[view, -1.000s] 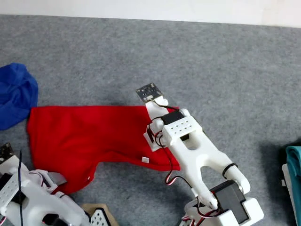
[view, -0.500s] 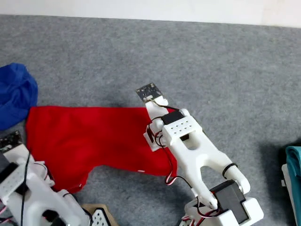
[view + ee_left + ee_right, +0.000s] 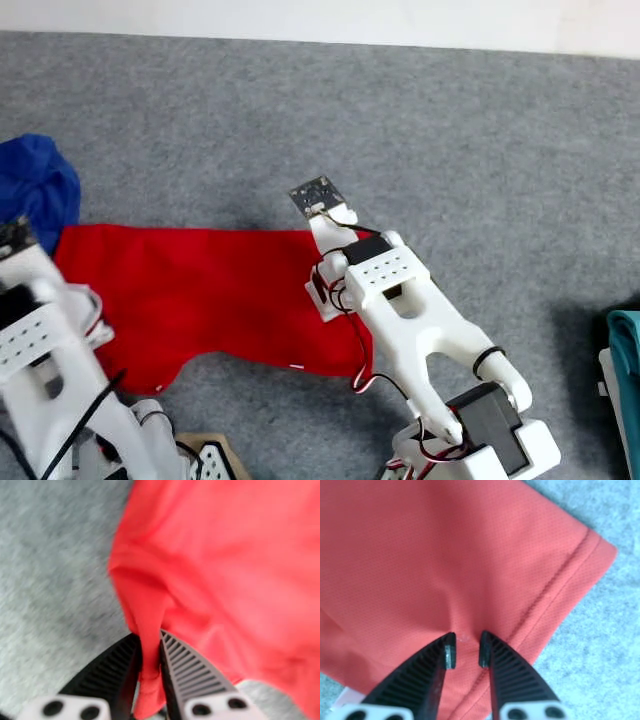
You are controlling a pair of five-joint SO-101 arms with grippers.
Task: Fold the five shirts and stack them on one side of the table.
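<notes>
Evidently grips the red shirt (image 3: 210, 290), flat on the tabletop (image 3: 450, 150), at one end of its long axis: left claw (image 3: 148, 636) clamped on a fold, right claw (image 3: 466, 650) part open over cloth by the opposite hem.

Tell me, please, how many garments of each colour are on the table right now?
red shirt: 1
blue shirt: 1
teal garment, cut off by the edge of the high view: 1
Total: 3
</notes>
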